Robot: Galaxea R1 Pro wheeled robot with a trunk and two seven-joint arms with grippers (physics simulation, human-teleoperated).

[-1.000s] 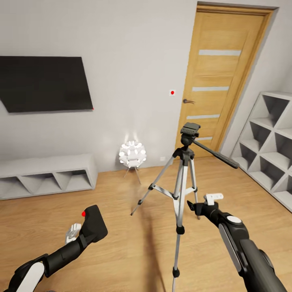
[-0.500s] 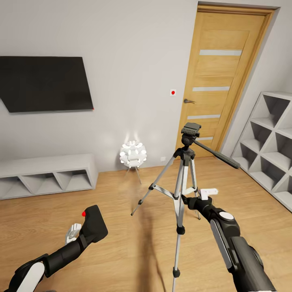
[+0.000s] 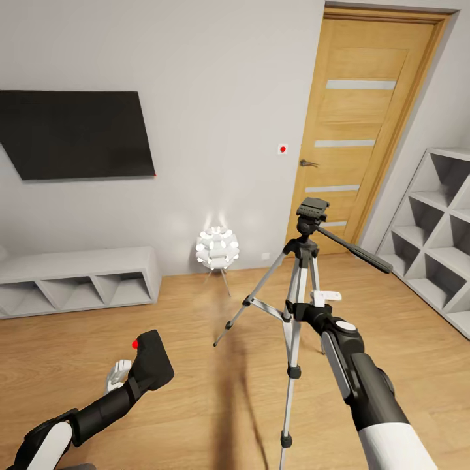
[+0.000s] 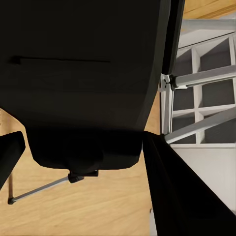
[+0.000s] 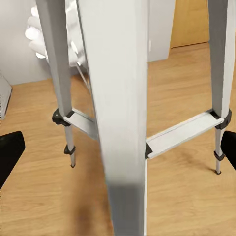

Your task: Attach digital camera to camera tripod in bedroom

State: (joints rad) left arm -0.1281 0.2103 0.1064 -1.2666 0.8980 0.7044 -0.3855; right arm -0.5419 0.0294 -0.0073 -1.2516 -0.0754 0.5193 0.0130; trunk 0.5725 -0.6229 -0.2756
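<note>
On the light wood floor (image 3: pixel 196 339) by the door (image 3: pixel 356 130), the camera tripod (image 3: pixel 297 307) stands between the right claw's (image 5: pixel 118 147) spread fingers, while the left claw (image 3: pixel 134 378) pinches the digital camera (image 3: pixel 151 359).

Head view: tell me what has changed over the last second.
The right gripper has pushed forward to the camera tripod, its open fingers now at the near leg, not yet shut on it. The view has shifted slightly, so the camera moved. The left gripper holds the digital camera low, unchanged, and the tripod stands where it was.
</note>
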